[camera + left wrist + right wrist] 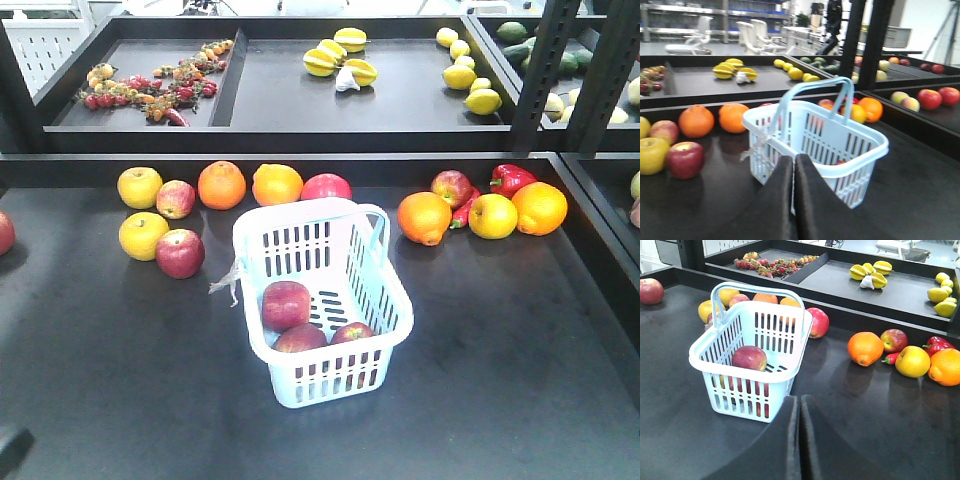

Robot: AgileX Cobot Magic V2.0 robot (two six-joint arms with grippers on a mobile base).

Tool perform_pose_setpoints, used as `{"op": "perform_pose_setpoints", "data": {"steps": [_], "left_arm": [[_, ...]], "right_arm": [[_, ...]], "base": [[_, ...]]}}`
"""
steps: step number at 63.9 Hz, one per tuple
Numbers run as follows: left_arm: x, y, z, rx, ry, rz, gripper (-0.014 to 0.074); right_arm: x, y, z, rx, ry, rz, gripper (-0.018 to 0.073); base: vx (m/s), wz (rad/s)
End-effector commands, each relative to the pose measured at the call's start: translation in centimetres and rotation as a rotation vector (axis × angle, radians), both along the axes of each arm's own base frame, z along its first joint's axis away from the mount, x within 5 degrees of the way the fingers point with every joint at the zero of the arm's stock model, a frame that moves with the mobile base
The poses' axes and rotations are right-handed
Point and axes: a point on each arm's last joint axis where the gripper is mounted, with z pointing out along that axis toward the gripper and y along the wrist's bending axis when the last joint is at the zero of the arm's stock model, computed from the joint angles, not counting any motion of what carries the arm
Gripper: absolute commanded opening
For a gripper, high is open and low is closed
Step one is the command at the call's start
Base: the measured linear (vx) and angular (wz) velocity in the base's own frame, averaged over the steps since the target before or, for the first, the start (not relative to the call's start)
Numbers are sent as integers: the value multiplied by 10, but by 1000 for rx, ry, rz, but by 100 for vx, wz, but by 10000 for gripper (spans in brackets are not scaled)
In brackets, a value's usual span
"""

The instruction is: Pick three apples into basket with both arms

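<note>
Apples (286,303) number three inside the basket (385,312), which sits mid-surface: one toward the far side of the slotted floor and two against the near wall, so by my reading the count is met. You have both grippers drawn back from it, the left gripper (794,200) with its jaws pressed together and empty, the right gripper (799,440) likewise (only a thin seam shows between the halves). What remains, I judge, is to retire cleanly: keep each arm high and clear of the upright hoop handles (812,97), which could snag and tip the load. Leave the loose fruit (222,185) along the back of the surface (500,400) untouched.
</note>
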Motion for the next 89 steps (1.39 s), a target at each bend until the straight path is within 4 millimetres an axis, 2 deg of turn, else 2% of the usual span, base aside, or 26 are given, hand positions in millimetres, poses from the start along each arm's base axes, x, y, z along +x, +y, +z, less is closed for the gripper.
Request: {"op": "perform_pose_setpoints", "data": {"steps": [1,18,24,43,50,55,59,67,76,85,89], "left_arm": [[0,-2,8,-35,0,-29,-8],[-1,-4,8,-30,0,-47,-8],[-1,-3,11,-105,0,-40,-8],[3,13,32,-764,8,44,-8],[5,20,28,-897,26,95,-6],[7,23,21,-800,-9,161,-6],[8,26,12,-620,-73,219,-6],[10,37,8,-388,-133,383,-6],[12,43,-11,-149,16,492,-6],[9,37,-32,110,203,414,-6],[9,36,-35,130,217,399,-6]], "right_arm": [[2,0,14,22,-83,-9,-4],[2,0,14,23,-83,-9,-4],[2,0,14,23,-83,-9,-4],[2,0,14,23,-82,-8,-4],[2,0,14,23,-82,-8,-4],[2,0,14,23,-82,-8,-4],[2,0,14,23,-82,-8,-4],[2,0,14,23,-82,-8,-4],[2,0,14,24,-82,-8,-4],[2,0,14,24,-82,-8,-4],[2,0,14,24,-82,-8,-4]], "base": [[0,0],[0,0],[0,0],[0,0],[0,0],[0,0],[0,0],[0,0],[0,0],[0,0],[0,0]]}}
